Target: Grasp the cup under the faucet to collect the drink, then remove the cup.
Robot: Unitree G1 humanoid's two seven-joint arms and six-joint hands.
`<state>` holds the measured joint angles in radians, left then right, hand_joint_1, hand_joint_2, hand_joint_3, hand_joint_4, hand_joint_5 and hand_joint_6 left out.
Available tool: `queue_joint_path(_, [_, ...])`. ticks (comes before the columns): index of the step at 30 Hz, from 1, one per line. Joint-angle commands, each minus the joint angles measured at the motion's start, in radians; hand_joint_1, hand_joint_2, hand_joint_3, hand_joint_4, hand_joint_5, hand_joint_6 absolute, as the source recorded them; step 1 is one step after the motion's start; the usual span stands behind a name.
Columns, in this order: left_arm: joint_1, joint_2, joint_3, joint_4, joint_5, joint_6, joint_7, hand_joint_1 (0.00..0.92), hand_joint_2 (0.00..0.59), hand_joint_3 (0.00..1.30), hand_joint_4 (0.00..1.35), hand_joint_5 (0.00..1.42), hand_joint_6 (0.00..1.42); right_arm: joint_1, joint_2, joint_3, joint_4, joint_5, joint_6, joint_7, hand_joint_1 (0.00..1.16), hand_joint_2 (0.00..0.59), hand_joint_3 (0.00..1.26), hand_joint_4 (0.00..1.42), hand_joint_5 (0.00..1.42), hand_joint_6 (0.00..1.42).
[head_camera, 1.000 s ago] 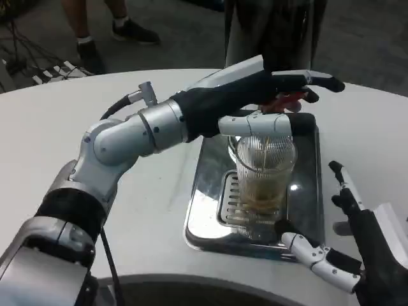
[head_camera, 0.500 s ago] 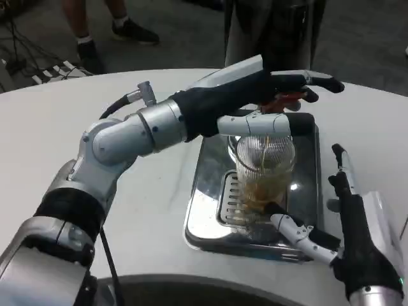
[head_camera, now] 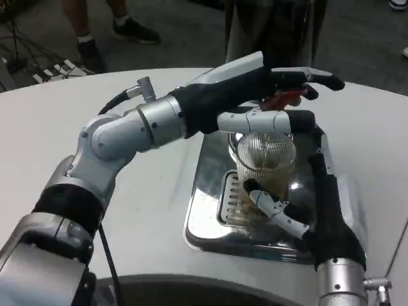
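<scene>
Your cup (head_camera: 263,167) stands on the metal drip tray (head_camera: 205,191) on the white worktop (head_camera: 153,197), under the faucet, with a little brownish drink in its bottom, so I judge the collecting underway but unfinished. Your left hand (head_camera: 280,95) reaches over the cup's rim at the red tap lever (head_camera: 280,99); you cannot tell whether it grips the lever. Your right hand (head_camera: 306,204) is open, fingers spread beside the cup's lower part, holding nothing. Grasping and removing the cup remain.
</scene>
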<state>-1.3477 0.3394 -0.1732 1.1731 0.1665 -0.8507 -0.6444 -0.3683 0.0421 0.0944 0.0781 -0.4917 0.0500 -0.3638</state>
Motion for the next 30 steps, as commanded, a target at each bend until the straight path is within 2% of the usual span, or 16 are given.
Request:
queue_joint_path(1, [-0.013,0.008,-0.013,0.01,0.025,-0.001,-0.026,0.0,0.003,0.21,0.1,0.17,0.22,-0.04,0.003,-0.004,0.055,0.024,-0.044,-0.04,0.7,0.187,0.0,0.0,0.11,0.26])
queue_joint_path(19, [-0.028,0.022,-0.013,0.005,0.026,-0.006,-0.042,0.0,0.0,0.21,0.09,0.17,0.21,-0.13,-0.003,0.005,0.202,0.088,-0.111,-0.037,0.7,0.187,0.0,0.01,0.12,0.26])
queue_joint_path(30, [-0.039,0.021,-0.016,0.008,0.031,-0.005,-0.044,0.0,0.003,0.21,0.09,0.17,0.21,-0.185,-0.003,-0.003,0.273,0.113,-0.124,-0.053,0.7,0.187,0.0,0.02,0.13,0.26])
